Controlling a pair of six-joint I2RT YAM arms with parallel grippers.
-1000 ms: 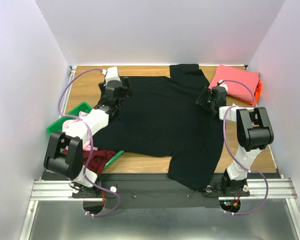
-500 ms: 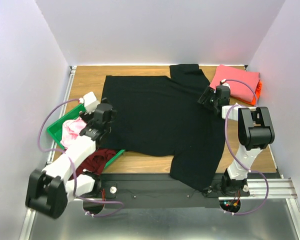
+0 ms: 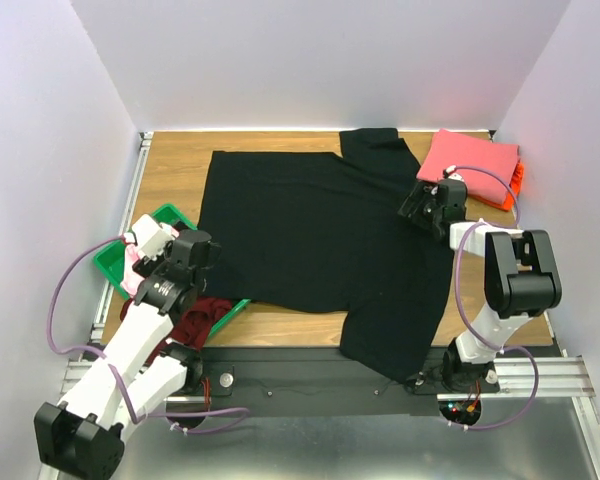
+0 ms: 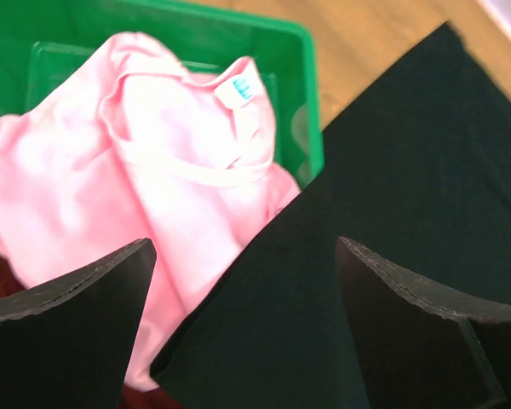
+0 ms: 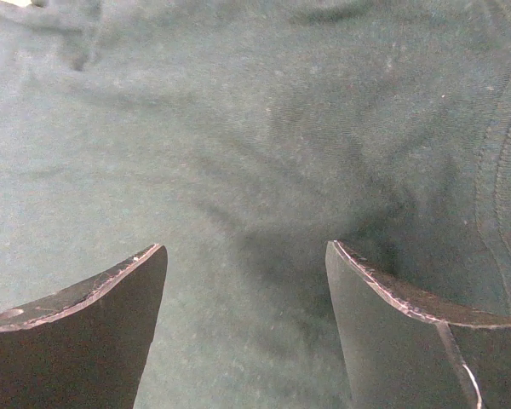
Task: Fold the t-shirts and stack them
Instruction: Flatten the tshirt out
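The left gripper is held wide open at the left edge of the black t-shirt, over the light pink t-shirt. The right gripper is held open and empty over that shirt's right side.

Left arm: elbow raised, forearm pointing forward and rightward.
Left gripper: jaws spread wide, holding nothing.
Right arm: elbow raised, wrist reaching forward.
Right gripper: jaws apart, seemingly empty.
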